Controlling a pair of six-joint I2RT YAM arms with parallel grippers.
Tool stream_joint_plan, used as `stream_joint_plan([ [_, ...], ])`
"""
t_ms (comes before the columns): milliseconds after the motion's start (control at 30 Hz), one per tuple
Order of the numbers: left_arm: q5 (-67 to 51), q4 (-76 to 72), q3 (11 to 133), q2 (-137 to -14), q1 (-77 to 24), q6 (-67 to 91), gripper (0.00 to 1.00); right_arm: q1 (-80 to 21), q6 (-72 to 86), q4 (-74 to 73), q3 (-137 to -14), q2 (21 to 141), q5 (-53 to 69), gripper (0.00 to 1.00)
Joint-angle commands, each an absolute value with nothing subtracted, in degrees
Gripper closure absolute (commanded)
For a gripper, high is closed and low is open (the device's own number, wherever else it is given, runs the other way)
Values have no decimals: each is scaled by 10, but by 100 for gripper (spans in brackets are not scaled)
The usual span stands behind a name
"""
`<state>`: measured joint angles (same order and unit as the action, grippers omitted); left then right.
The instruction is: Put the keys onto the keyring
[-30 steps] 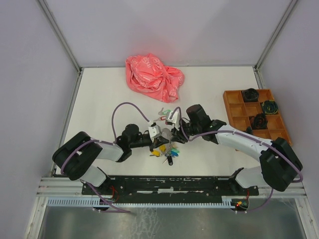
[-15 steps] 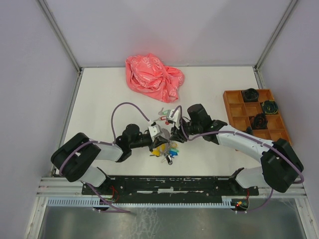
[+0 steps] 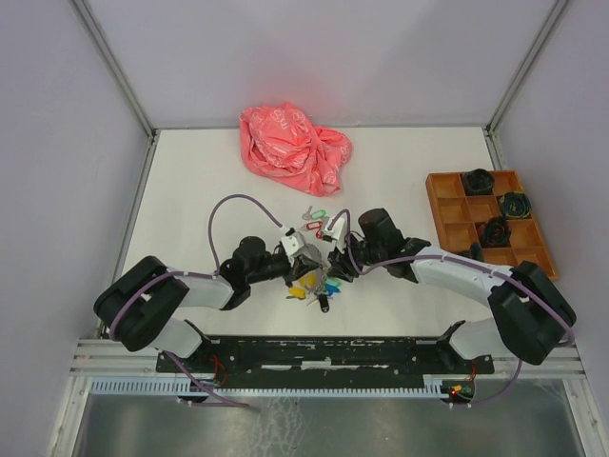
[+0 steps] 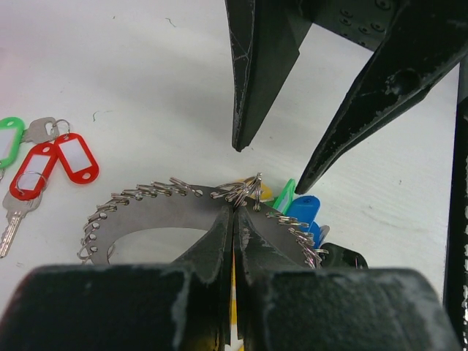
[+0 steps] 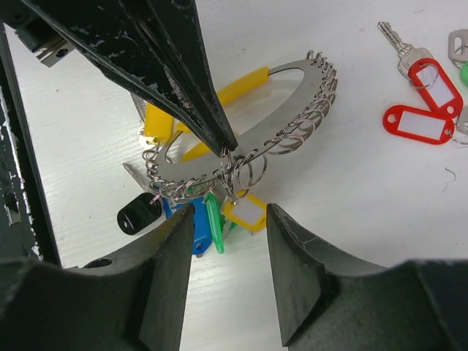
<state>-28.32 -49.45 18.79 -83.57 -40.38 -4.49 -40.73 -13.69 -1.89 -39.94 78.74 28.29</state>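
Note:
The keyring is a flat silver ring lined with many small split rings, with yellow, blue and green tags hanging under it. My left gripper is shut on its rim and holds it tilted above the table. My right gripper stands open just in front of that spot, its fingers on either side of the hanging tags and touching nothing. The loose keys with red and green tags lie on the table behind the ring, also in the right wrist view and the top view.
A black key fob hangs with the bunch. A crumpled pink bag lies at the back of the table. An orange compartment tray with dark items stands at the right. A purple cable loops over the left arm.
My right gripper has opened wider. The left gripper keeps its hold on the keyring.

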Motion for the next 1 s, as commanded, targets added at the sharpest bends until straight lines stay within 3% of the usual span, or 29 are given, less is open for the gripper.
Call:
stream_joint_plan([
  [0,-266,-547,199,-819,-407,-2,97,-406,-130,42,-393,800,291,48],
  [333,-250,-575,189,-820,-406,31,97,-405,-139,84,-379,819,337,50],
  [433,-236,-578,188,-821,-406,39,97,-406,-141,81,-381,823,371,55],
  [567,-210,-574,187,-821,-406,47,97,-406,-150,57,-382,810,407,70],
  [667,-201,-568,189,-822,-406,52,97,-405,-164,33,-382,795,420,74],
  [833,-201,-565,192,-824,-406,56,97,-406,-161,36,-379,780,375,74],
  [967,-206,-564,191,-823,-406,54,97,-406,-140,84,-362,758,285,63],
])
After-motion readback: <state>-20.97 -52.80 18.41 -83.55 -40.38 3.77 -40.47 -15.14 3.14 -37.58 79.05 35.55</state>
